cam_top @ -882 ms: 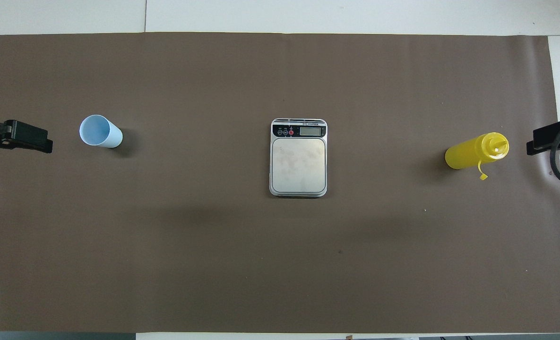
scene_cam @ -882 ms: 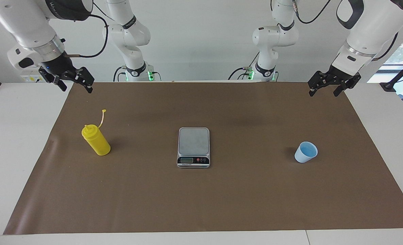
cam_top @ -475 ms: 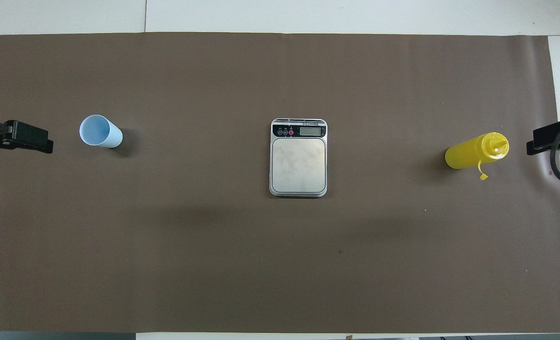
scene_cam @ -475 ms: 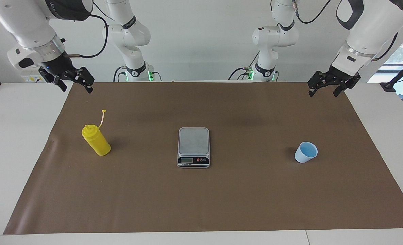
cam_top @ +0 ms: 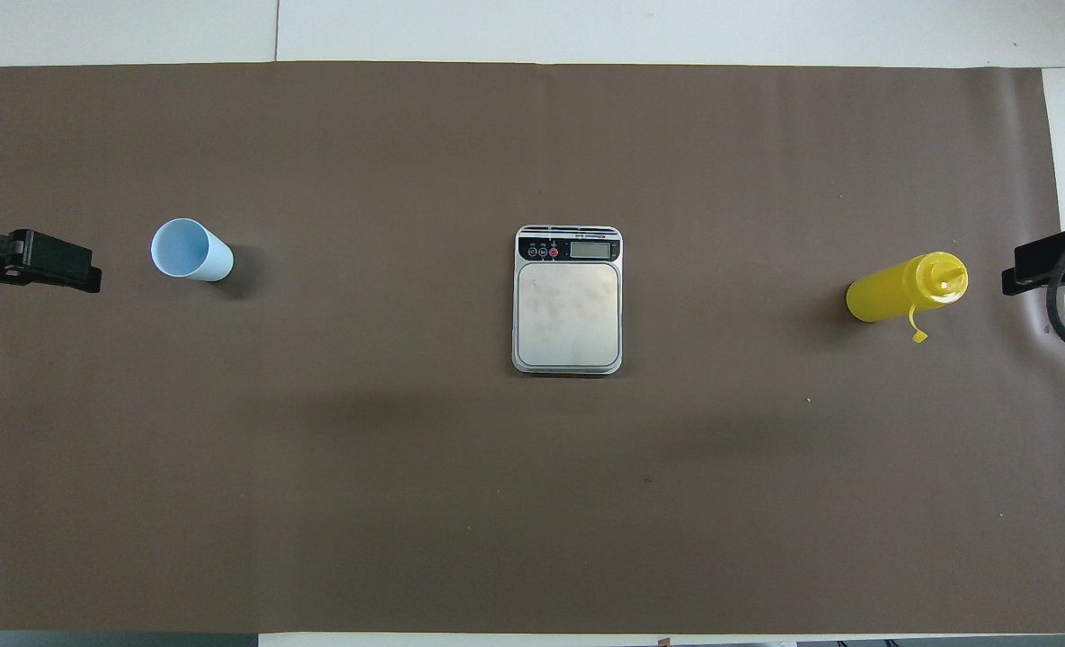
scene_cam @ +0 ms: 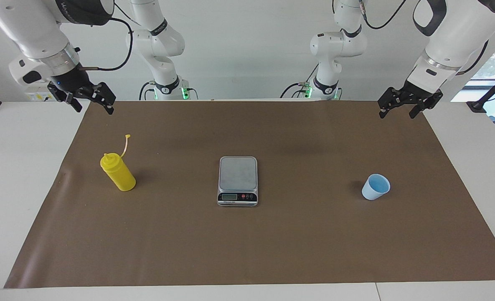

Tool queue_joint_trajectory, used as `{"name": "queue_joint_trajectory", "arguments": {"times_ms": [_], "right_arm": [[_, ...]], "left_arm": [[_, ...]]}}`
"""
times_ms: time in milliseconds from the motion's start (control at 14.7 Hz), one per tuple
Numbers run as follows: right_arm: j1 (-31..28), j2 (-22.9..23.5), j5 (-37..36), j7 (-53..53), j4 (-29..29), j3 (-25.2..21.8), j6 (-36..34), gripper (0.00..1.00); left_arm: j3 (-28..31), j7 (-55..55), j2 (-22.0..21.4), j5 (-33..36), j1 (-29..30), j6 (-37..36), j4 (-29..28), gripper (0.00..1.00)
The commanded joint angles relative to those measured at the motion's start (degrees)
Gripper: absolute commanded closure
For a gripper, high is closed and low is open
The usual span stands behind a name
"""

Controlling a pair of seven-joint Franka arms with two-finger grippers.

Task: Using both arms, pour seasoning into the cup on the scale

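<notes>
Nothing has moved since the earlier frame — the cup [scene_cam: 375, 187] stands toward the left arm's end from the scale [scene_cam: 238, 180], nearest the empty, spread left gripper [scene_cam: 399, 109], the seasoning [scene_cam: 118, 172] nearest the equally spread right gripper [scene_cam: 92, 106].

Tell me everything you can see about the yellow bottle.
The yellow bottle looks like soft plastic, with a cone-shaped nozzle on top and a thin strap carrying its cap, which hangs off to the side. It stands upright on the brown mat toward the right arm's end of the table, level with the scale. Nothing else touches it.
</notes>
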Motion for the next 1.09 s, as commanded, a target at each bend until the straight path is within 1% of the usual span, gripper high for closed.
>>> {"name": "queue_joint_trajectory", "arguments": {"times_ms": [0, 68, 136, 271, 407, 475, 543, 611, 679, 746, 882, 950, 1018], "right_arm": [[-1.8, -0.8, 1.1, 0.9, -1.2, 0.1, 1.4, 0.00], [-1.8, -0.7, 1.2, 3.9, -1.0, 0.2, 3.1, 0.00], [-1.9, -0.4, 1.5, 7.6, -0.8, 0.2, 3.2, 0.00], [-2.7, 0.4, 5.5, 12.9, 0.2, -0.3, 2.9, 0.00], [-5.6, 1.7, 7.5, 18.1, 1.1, -0.4, 1.5, 0.00], [-7.4, 3.9, 10.0, 20.0, 2.7, -0.5, -0.2, 0.00], [-9.7, 9.5, 12.0, 22.0, 8.5, -0.4, -4.9, 0.00], [-11.1, 15.8, 12.9, 24.1, 16.8, -0.3, -7.9, 0.00], [-12.6, 21.1, 14.7, 26.5, 22.8, -0.2, -10.4, 0.00], [-13.6, 22.7, 17.4, 29.0, 23.7, -0.3, -10.7, 0.00], [-16.4, 25.1, 22.8, 37.0, 23.7, -0.3, -10.5, 0.00], [-17.6, 26.2, 24.8, 38.5, 23.9, -0.3, -10.9, 0.00], [-19.4, 28.3, 27.2, 39.6, 23.8, -0.3, -11.3, 0.00]], "left_arm": [[-0.2, 0.1, -1.5, -0.1, 0.2, -0.5, -1.4, 0.00], [-0.2, 0.1, -1.5, -0.1, 0.3, -0.4, -1.4, 0.00], [-0.2, 0.2, -1.5, -0.1, 0.3, -0.4, -1.4, 0.00], [-0.2, 0.2, -1.4, -0.1, 0.3, -0.3, -1.4, 0.00], [-0.1, 0.1, -1.5, -0.1, 0.2, -0.3, -1.4, 0.00], [-0.2, -0.5, -1.5, -0.1, 0.2, -0.5, -1.4, 0.00], [-0.2, -0.3, -1.5, -0.1, 0.2, -0.5, -1.4, 0.00], [-0.2, -0.4, -1.5, -0.1, 0.2, -0.9, -1.5, 0.00], [-0.2, -0.4, -1.8, -0.1, 0.2, -1.0, -2.0, 0.00], [-0.2, 0.0, -2.0, -0.1, 0.2, 0.3, -3.0, 0.00], [-0.2, 0.1, -3.2, -0.1, 0.3, 6.6, -6.7, 0.00], [-0.2, 0.1, -3.1, 0.0, 0.4, 9.0, -7.7, 0.00], [-0.2, 0.2, -2.5, -0.1, 0.4, 10.5, -8.2, 0.00]]}}
